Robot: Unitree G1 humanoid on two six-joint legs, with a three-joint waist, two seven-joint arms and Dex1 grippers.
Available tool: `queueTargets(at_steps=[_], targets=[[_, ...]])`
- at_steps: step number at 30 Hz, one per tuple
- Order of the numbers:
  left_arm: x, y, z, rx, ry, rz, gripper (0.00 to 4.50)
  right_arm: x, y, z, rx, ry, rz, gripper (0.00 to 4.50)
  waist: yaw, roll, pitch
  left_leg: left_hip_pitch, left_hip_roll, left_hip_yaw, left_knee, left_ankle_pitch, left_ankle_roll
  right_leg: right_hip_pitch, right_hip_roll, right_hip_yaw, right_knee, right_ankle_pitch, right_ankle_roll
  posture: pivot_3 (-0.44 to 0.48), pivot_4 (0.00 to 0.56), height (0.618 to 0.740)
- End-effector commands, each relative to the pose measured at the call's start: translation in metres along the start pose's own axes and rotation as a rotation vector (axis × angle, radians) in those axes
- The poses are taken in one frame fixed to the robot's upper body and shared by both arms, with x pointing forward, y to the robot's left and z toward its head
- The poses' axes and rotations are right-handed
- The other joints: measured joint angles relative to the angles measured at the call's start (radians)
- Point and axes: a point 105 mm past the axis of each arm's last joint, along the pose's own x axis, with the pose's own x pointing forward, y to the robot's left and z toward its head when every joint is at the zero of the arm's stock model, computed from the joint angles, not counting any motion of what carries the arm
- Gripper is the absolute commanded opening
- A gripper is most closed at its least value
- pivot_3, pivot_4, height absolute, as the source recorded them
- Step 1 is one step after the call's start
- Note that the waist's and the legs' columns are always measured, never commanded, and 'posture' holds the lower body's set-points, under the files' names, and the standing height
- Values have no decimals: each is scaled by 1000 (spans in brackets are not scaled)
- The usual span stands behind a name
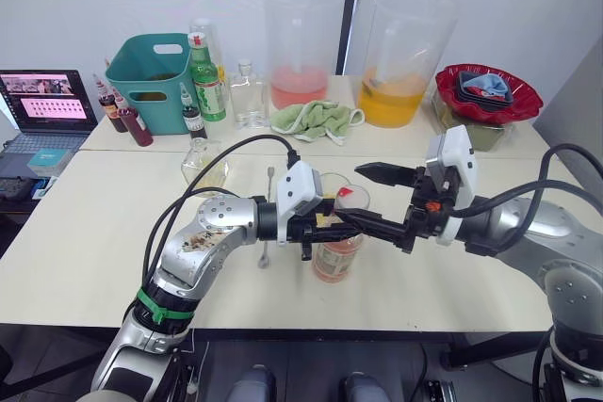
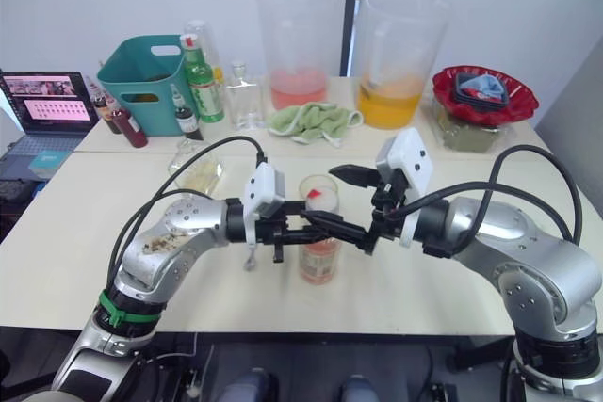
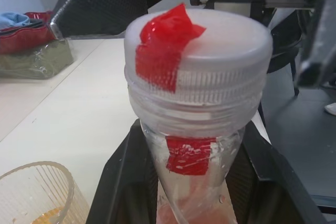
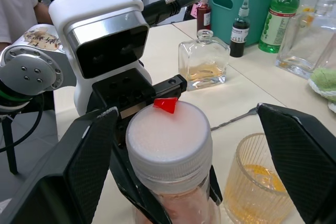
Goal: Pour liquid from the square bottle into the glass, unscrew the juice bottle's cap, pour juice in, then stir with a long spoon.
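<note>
The juice bottle (image 1: 336, 256) stands upright near the table's front edge, with my left gripper (image 1: 325, 225) shut on its neck just under the juice bottle's cap (image 4: 168, 135), which is white with a red spot. My right gripper (image 4: 184, 150) is open, its two fingers (image 4: 79, 171) standing on either side of the cap without touching it. The glass (image 4: 260, 187) stands just behind the bottle with a little yellow liquid in its bottom. The square bottle (image 1: 204, 162) is at the back left of the glass. The long spoon (image 1: 267, 223) lies flat between them.
Along the back stand a teal basket (image 1: 151, 68), a green bottle (image 1: 205, 77), a clear flat bottle (image 1: 247, 96), two huge beakers (image 1: 303, 44), a green cloth (image 1: 316, 120) and a red bowl (image 1: 488, 91). A laptop (image 1: 42, 105) is far left. A person (image 4: 16, 3) stands beyond my left arm.
</note>
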Motion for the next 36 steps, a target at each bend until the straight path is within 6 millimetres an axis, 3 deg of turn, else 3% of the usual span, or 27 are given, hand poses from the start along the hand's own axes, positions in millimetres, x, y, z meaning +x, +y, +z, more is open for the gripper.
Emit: queueTargets(at_steps=[1,9,12,30,31,36], targets=[[9,-7,-8,-16,23,-49,1258,0,9,7,-51,-17,19,3959,0,0,0,0,-1,0,0,0,0,0,0,0,0,0,0,0,150,740],[9,-4,-10,-17,24,-36,1258,2,10,6,-45,-14,24,3959,0,0,0,0,-1,0,0,0,0,0,0,0,0,0,0,0,150,740],[9,-5,-12,-18,25,-35,1258,2,10,7,-54,-23,28,3145,0,0,0,0,-1,0,0,0,0,0,0,0,0,0,0,0,150,740],[6,-4,-14,-13,33,-23,1258,4,10,10,-38,-43,36,3145,0,0,0,0,-1,0,0,0,0,0,0,0,0,0,0,0,150,740],[5,-4,-14,-12,34,-22,1258,3,10,8,-49,-27,34,2617,0,0,0,0,-1,0,0,0,0,0,0,0,0,0,0,0,150,740],[5,-4,-13,-10,35,-19,1258,5,7,9,-51,-28,24,2617,-1,0,0,0,-1,0,0,0,0,0,0,0,0,0,0,0,150,740]])
